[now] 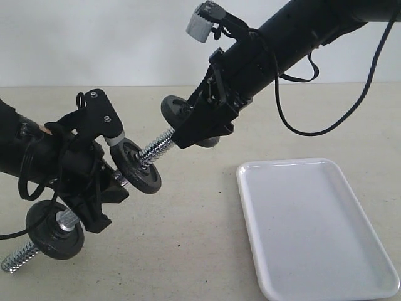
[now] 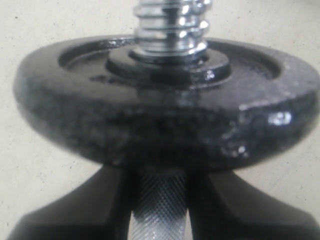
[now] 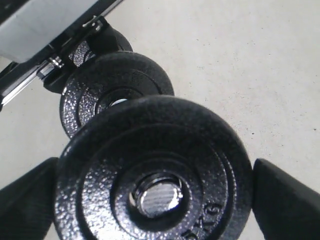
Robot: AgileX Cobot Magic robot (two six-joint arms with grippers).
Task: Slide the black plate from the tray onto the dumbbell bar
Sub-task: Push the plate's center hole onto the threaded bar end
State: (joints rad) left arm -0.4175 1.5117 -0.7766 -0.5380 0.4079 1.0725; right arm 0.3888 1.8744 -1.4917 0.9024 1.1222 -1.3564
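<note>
The tray (image 1: 313,219), well apart from the dumbbell bar (image 1: 156,147), holds no disc. The left gripper (image 2: 159,212) pinches the bar's knurled middle. The right gripper's (image 3: 155,200) fingers (image 3: 287,202) clamp the rim of the black plate (image 3: 200,150), its hole already over the bar's upper tip. Keep the plate square and push along the bar, lest threads snag. How deep the tip sits is hard to tell.
</note>
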